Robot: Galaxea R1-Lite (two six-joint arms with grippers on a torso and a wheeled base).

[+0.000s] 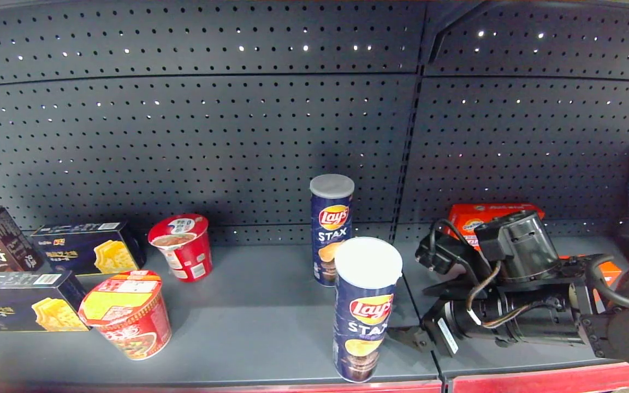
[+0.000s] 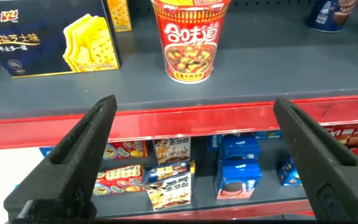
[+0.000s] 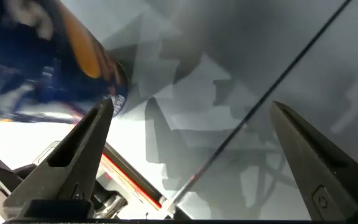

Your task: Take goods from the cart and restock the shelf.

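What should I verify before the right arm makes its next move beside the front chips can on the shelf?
1. The right gripper is open and empty: ok, its fingers stand wide apart.
2. The front chips can is upright: ok.
3. The front chips can is free of the right gripper: cannot tell; the gripper is very near its side.
4. The front chips can stands well back on the shelf: not ok, it is close to the front edge.
5. The rear chips can is upright: ok.
6. The left gripper is open and empty: ok.

Front can (image 1: 367, 308) before rear can (image 1: 331, 229), cups (image 1: 129, 314) left
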